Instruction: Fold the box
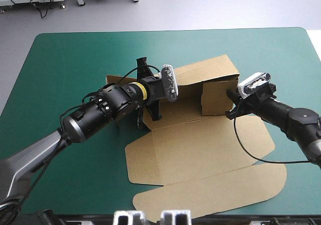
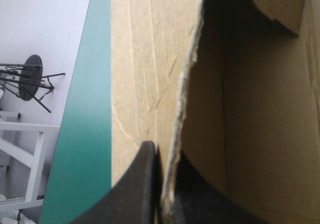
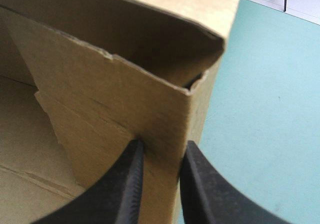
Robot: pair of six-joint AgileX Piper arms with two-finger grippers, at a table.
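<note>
I have the box in the middle of the teal-green table. Its long axis runs left to right across the cover, so each arm works the end nearer to it. The far part is already standing as a rough tray, with the back wall up and a side wall raised at each end. The lid lies flat on the cover, reaching toward my near edge. The left gripper pinches the top edge of the left side wall, one black finger on the outer face and one on the inner, the board's ragged edge running ahead from between them. The right gripper is closing the same way on the right side wall, just at the corner where it meets the back wall; a small gap shows at that corner, so I judge the tuck there is not seated. What the coming move turns on, as I read it, is that both walls lie directly between the fingers with the tray's hollow to the inside of each grip, so any push has to go inward, toward the other arm, along the long axis. The tray holds nothing I can see, only bare brown board on its floor.
</note>
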